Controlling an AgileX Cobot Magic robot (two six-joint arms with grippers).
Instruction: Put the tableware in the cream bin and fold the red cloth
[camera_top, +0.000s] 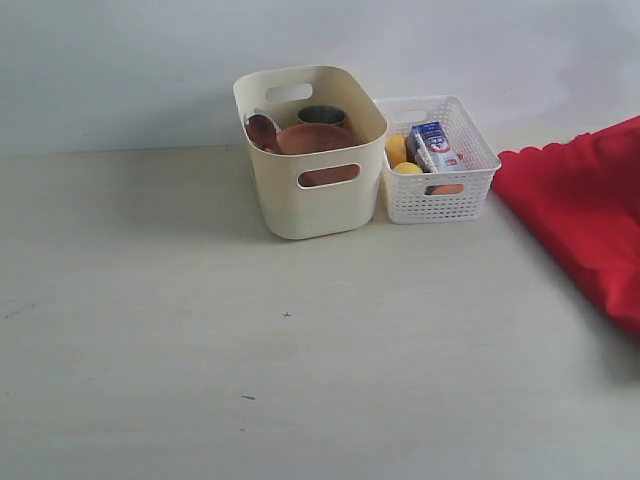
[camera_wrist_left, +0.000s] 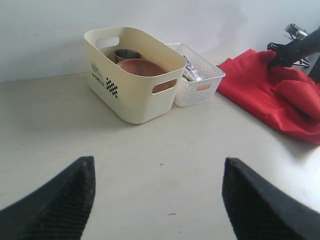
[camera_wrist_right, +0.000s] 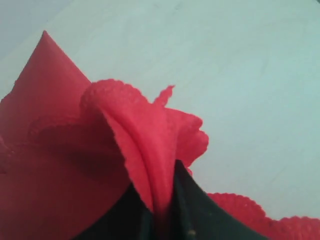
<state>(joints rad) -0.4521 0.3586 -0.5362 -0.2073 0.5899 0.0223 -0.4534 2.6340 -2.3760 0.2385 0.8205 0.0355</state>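
Note:
The cream bin (camera_top: 310, 205) (camera_wrist_left: 131, 95) stands at the back of the table. Inside it I see a steel cup (camera_top: 321, 115) (camera_wrist_left: 127, 53), a round brown wooden plate (camera_top: 315, 138) (camera_wrist_left: 141, 66) and a brown wooden spoon (camera_top: 262, 130). The red cloth (camera_top: 585, 215) (camera_wrist_left: 270, 100) (camera_wrist_right: 50, 150) lies bunched at the table's right side. My right gripper (camera_wrist_right: 160, 185) (camera_wrist_left: 280, 55) is shut on a raised scalloped fold of it. My left gripper (camera_wrist_left: 159, 161) is open over bare table, well short of the bin, with nothing between its fingers. Neither gripper shows in the exterior view.
A low white lattice basket (camera_top: 440, 195) (camera_wrist_left: 197, 92) stands right beside the bin, holding a milk carton (camera_top: 435, 145) and a lemon (camera_top: 397, 150). A pale wall runs behind both containers. Bare tabletop (camera_top: 250, 350) stretches in front of them.

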